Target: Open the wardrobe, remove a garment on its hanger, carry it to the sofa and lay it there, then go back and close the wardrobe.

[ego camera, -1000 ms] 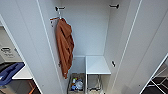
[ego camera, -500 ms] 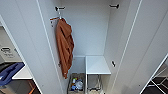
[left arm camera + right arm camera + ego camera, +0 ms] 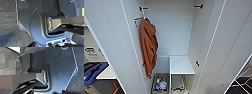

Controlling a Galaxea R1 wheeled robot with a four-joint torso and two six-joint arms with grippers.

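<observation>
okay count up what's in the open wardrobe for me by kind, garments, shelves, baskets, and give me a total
Inside the wardrobe, head view:
Garments: 1, the rust-orange garment hanging at the left
Shelves: 1, the white shelf low on the right
Baskets: 1, the basket of small items at the bottom
Total: 3

Brightness: head view evenly bright, the wardrobe (image 3: 179, 35) interior pale and washed.
Shadows: soft shade beside the rust-orange garment (image 3: 148, 46) and below the shelf (image 3: 181, 65).
Blur: all views soft; wrist views coarse.
Distortion: door edges splay outward toward the head view's borders.
Glare: thin highlights along the dark plate (image 3: 37, 25) edges.
</observation>
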